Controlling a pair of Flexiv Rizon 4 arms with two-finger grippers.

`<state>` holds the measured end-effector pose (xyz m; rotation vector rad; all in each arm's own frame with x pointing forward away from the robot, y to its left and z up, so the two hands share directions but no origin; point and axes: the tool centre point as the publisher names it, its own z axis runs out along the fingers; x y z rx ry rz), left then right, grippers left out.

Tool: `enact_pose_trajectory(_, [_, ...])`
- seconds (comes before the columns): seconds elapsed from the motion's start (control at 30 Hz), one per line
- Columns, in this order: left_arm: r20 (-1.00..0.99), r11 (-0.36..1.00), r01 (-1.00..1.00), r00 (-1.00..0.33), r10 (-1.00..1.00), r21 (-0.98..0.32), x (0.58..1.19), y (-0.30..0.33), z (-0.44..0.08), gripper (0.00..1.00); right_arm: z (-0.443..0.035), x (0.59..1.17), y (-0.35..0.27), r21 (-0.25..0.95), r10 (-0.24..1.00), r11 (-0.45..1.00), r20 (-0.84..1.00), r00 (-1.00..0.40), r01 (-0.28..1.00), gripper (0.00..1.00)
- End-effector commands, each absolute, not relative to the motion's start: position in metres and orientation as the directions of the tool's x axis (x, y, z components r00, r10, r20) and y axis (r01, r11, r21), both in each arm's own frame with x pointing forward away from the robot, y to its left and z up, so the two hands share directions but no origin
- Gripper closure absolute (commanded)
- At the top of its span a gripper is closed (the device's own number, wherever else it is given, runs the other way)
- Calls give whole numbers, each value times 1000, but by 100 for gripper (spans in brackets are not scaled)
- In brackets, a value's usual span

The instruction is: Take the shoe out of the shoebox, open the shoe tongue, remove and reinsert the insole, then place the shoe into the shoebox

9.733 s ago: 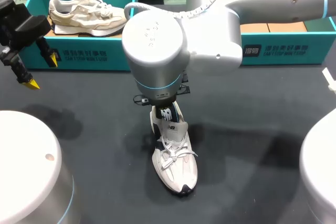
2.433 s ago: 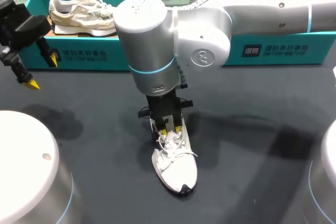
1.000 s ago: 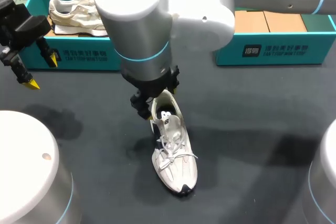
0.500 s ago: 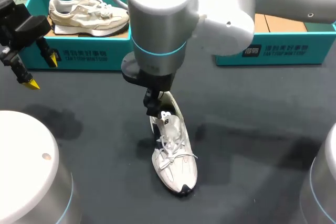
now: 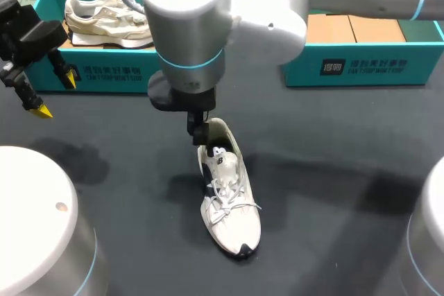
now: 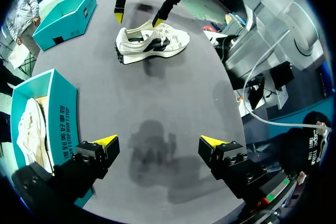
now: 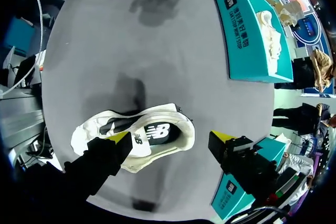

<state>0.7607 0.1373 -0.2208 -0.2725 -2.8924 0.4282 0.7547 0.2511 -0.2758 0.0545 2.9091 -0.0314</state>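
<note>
Table (image 5: 333, 192) holds boxed beige shoe (image 5: 104, 12) near left tool (image 5: 57, 96).

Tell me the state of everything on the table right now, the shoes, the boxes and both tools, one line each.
white shoe: out of the box, standing on its sole on the table, laces tied.
beige shoe: lying in the left shoebox.
left shoebox: open.
right shoebox: open, no shoe in the part that shows.
left tool: open, empty, above the table.
right tool: open, over the white shoe's heel, not gripping.

Left gripper (image 6: 159, 142) and right gripper (image 7: 171, 136), both downward, fingers (image 6: 105, 142) wide apart.
</note>
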Motion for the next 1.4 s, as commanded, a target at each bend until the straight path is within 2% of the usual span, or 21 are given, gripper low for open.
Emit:
enact_pose_trajectory(0.03, [173, 942, 152, -962, 211, -300, 760, 138, -221, 0, -284, 759, 254, -50, 22, 998, -231, -973, 35, 0])
enact_pose_trajectory(0.63, [173, 942, 152, -962, 211, -300, 760, 138, -221, 0, -324, 797, 233, -81, -80, 995, -209, -975, -64, 0])
enact_pose_trajectory(1.4, [173, 942, 152, -962, 211, -300, 760, 138, -221, 0, -377, 818, 224, -37, -60, 998, -119, -991, -56, 0])
